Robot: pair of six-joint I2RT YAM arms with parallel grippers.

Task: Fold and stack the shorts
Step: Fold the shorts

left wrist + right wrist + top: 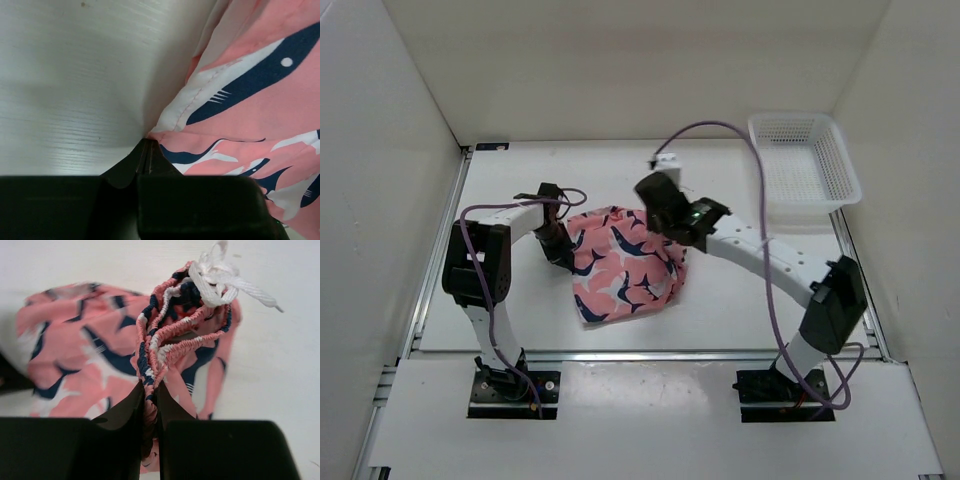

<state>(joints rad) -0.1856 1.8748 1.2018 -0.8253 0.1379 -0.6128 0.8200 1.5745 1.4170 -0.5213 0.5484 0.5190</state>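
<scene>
The shorts (620, 268) are lying near the middle of the worktop (720, 312), strung between the two arms. The right gripper (148, 390) is clamping down on the gathered waistband (170, 335). Its jaws are nearly touching, with the bunched elastic squeezed between them and rising beyond the tips. The white drawstring (215, 277) is flopping loose at the top of that bunch. The left gripper (146, 152) is sitting at the opposite, left edge of the fabric. Its jaws are pressing together too, and a stitched fold of the cloth is running right into the tips, so it seems to be pinching that edge, though the bite itself is hidden.

In the overhead view the garment's long axis is running roughly left to right, from the left gripper's edge across to the waistband at the right gripper, which is sitting a little farther back. The rest of the fabric is sagging toward the near side, where a pale corner is resting on the worktop. Each arm is holding its own end, so neither needs to reach. Judging from this, the cloth is bunched rather than flat, and any fold probably depends on the two ends being drawn apart along that axis. The basket (805, 165) is standing well apart at the far right corner.
</scene>
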